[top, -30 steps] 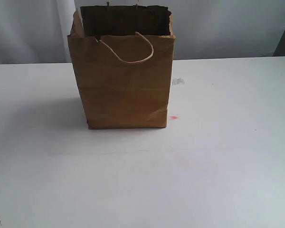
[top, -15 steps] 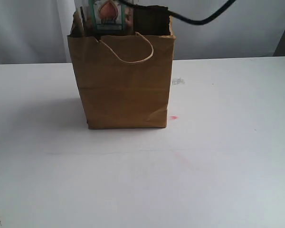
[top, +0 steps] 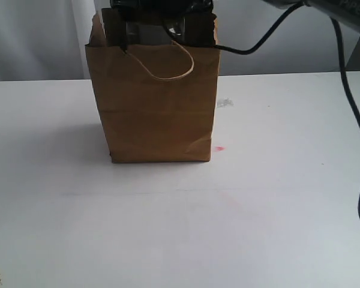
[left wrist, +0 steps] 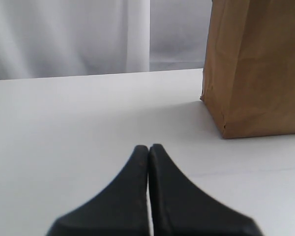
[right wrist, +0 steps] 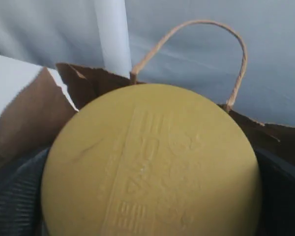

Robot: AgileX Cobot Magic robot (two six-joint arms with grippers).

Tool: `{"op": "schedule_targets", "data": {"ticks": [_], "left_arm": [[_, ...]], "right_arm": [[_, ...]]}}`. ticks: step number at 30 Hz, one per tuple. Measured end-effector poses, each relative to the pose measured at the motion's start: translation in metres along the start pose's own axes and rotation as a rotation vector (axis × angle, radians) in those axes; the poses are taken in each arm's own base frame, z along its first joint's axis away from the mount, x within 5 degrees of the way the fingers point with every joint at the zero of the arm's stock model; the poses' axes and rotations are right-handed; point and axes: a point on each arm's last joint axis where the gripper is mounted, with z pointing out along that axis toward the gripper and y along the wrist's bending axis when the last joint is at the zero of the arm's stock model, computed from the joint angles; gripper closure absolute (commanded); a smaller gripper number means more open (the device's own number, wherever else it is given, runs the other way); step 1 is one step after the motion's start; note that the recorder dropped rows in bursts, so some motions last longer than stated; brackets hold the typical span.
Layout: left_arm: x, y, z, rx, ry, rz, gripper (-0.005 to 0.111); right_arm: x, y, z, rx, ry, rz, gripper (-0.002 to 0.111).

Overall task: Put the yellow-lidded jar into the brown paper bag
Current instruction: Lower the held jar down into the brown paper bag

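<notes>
my right gripper is sitting in the mouth of the paper bag, with the jar sitting between its fingers, just inside the top edge. the bag is standing toward the back of the table, a bit left of centre. my left gripper is hanging low over the table, the bag standing ahead of it, apart. my cable is trailing down the right side.

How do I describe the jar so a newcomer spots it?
On the white table stands one brown paper bag. At its open top, between black fingers, is the jar: its round, embossed mustard-yellow lid is the only yellow thing.
</notes>
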Motion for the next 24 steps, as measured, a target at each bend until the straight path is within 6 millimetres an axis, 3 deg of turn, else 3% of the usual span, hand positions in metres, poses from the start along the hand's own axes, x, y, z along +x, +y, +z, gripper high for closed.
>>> {"op": "schedule_targets", "data": {"ticks": [9,24], "left_arm": [[0.0,0.0,0.0,0.0,0.0,0.0,0.106],[0.0,0.0,0.0,0.0,0.0,0.0,0.106]], "right_arm": [[0.029,0.002,0.04,0.013,0.102,-0.04,0.108],[0.05,-0.007,0.066,-0.012,0.21,0.01,0.108]]}}
